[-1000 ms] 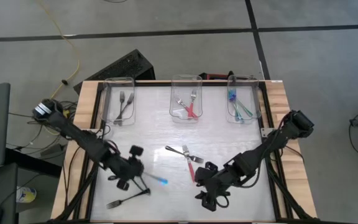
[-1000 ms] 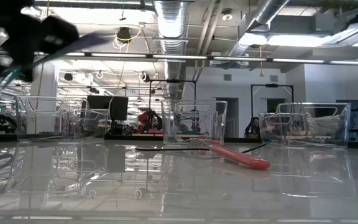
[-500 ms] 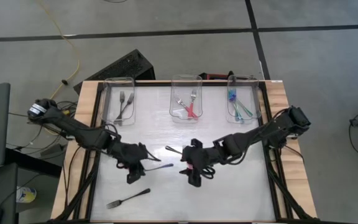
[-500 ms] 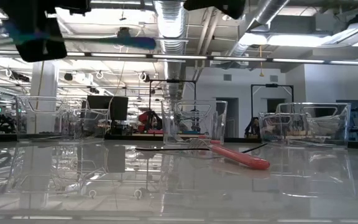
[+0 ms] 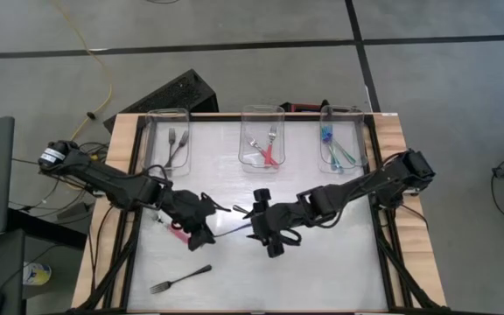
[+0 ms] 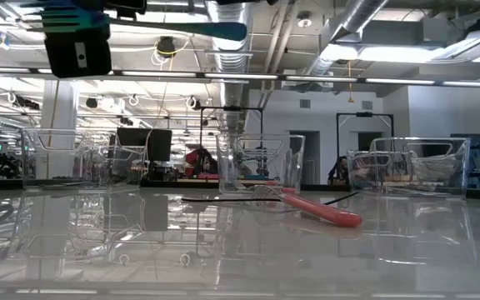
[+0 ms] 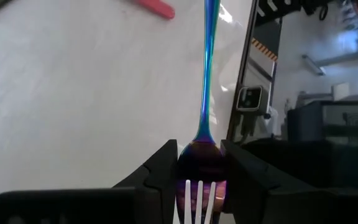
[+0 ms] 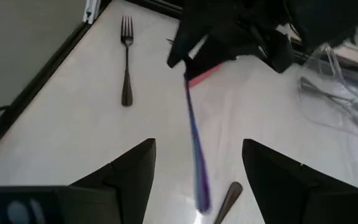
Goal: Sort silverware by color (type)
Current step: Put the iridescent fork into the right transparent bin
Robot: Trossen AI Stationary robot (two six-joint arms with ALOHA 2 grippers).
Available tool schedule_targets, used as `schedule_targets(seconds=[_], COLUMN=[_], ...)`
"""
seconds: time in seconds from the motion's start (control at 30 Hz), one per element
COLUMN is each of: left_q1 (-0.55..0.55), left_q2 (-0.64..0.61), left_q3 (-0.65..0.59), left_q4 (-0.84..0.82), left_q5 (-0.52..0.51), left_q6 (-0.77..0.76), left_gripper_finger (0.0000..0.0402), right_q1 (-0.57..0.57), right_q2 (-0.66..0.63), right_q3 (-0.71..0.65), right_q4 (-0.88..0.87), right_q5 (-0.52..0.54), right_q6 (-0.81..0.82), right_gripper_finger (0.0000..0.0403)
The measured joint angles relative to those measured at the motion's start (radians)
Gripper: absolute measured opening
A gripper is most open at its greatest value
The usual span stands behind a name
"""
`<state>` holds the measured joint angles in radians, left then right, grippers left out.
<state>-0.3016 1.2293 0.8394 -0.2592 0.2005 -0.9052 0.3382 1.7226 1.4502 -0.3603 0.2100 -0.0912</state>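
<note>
Silverware here means small forks of three kinds, red-handled, blue-handled and all dark grey metal, spread over the white bench (image 5: 322, 262) and three clear bins along its far edge. Largest of all is the bench itself, with wooden side rails; both dark arms reach in over its middle. The left arm's end effector (image 5: 206, 215) is closed on the blue-handled fork (image 7: 207, 87), its fingers (image 7: 160, 177) pinching the neck just above the silver tines while the iridescent blue-violet handle sticks out toward the right arm, held up off the surface. The right arm's end effector (image 5: 259, 219) sits just beside the free end of that handle with its jaws spread wide and nothing between them; in the right wrist view the handle points into the gap between the two fingers (image 8: 135, 171). The left bin (image 5: 169, 140) at the far left corner holds dark grey forks, the middle bin (image 5: 263, 140) holds red-handled forks with silver tines, and the right bin (image 5: 341, 140) at the far right corner holds teal-blue ones. On the open surface a red-handled fork (image 6: 319, 210) lies toward the left, partly under the left arm from above. A lone dark grey fork (image 5: 180, 280) lies flat near the front edge, toward the left, well apart from both arms.
</note>
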Motion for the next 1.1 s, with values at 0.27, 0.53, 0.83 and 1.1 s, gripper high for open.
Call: schedule_targets(seconds=[0.27, 0.53, 0.83, 1.1], left_q1=[0.016, 0.016, 0.016, 0.017], left_q2=[0.0, 0.0, 0.0, -0.001], left_q3=[0.0, 0.0, 0.0, 0.0], left_q4=[0.11, 0.152, 0.119, 0.117], left_q5=[-0.004, -0.022, -0.047, -0.047], left_q6=[-0.025, -0.024, -0.024, 0.009], left_gripper_finger=[0.0096, 0.0084, 0.0091, 0.009], right_q1=[0.002, -0.013, -0.013, -0.007], right_q2=[0.0, 0.0, 0.0, 0.001], right_q3=[0.0, 0.0, 0.0, -0.002], right_q4=[-0.051, -0.071, -0.096, -0.11], right_q5=[0.081, 0.085, 0.095, 0.102], right_q6=[-0.041, -0.041, -0.041, -0.041], right_gripper_finger=[0.0264, 0.0231, 0.0122, 0.0026])
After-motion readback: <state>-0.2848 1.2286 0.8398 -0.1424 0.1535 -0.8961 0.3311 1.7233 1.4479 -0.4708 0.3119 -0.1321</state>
